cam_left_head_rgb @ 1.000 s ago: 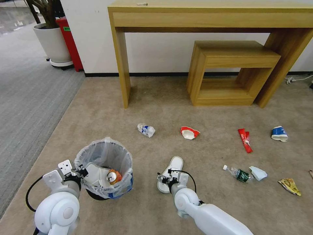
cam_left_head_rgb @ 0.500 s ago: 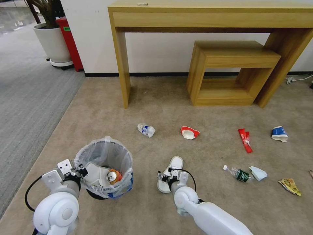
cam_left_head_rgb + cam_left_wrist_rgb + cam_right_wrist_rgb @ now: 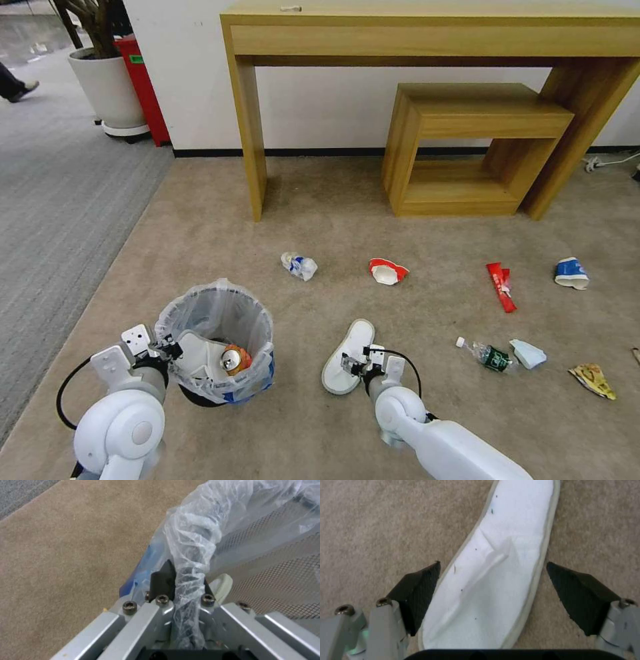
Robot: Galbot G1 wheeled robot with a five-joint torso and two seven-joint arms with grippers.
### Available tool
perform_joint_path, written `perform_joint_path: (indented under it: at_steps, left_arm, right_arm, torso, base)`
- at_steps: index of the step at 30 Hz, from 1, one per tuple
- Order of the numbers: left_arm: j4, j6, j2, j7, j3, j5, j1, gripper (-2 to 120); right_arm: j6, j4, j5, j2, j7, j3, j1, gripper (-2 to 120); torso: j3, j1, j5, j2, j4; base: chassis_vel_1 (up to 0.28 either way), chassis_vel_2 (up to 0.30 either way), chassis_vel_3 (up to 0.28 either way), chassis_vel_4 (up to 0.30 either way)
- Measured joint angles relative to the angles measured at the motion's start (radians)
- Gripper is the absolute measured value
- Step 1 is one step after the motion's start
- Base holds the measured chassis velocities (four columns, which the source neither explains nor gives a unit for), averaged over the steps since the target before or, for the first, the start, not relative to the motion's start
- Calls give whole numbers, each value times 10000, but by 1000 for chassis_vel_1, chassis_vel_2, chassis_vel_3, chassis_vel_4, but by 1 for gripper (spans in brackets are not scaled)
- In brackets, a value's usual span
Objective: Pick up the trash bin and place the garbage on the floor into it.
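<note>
Left gripper (image 3: 168, 349) is clamping the bag-covered rim of the trash bin (image 3: 215, 313), jaws pinched tight on the crinkled plastic in the left wrist view (image 3: 186, 580). The bin is sitting toward the near-left part of the beige floor (image 3: 320, 200), close to the carpet's left edge where the grey ribbed carpet (image 3: 60, 200) is starting. Inside the bin a white slipper (image 3: 193, 357) and an orange can (image 3: 233, 360) are lying.

Right gripper (image 3: 357, 363) is hovering at the near end of the second white slipper (image 3: 348, 353), fingers (image 3: 420, 590) spread wide on either side of the slipper's sole (image 3: 500, 575), not touching it. This slipper is lying flat on the floor just right of the bin.

Rest of the garbage is lying scattered further out: blue-white crumpled plastic bag, red-white cup (image 3: 387, 271), red wrapper (image 3: 501, 286), blue cup (image 3: 572, 273), small bottle (image 3: 490, 355) with a tissue (image 3: 528, 353) just beside it, yellow wrapper (image 3: 593, 381) toward the right edge. Wooden desk (image 3: 433, 40) and low shelf (image 3: 473, 147) are standing against the far wall.
</note>
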Motion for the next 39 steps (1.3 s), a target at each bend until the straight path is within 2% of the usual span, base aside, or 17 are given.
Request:
perform_joint_path:
  at_steps: [9, 39]
  left_arm:
    - [-42, 0, 6, 0, -37, -7, 41, 1]
    - [-105, -9, 58, -2, -65, -63, 103, 1]
  right_arm:
    - [9, -363, -17, 554, -65, -109, 52, 82]
    - [162, -1395, -113, 1101, -366, -125, 295, 82]
  torso:
    - [0, 0, -2, 0, 1]
    - [2, 0, -1, 0, 1]
  base:
    - [0, 0, 0, 0]
    - [0, 0, 0, 0]
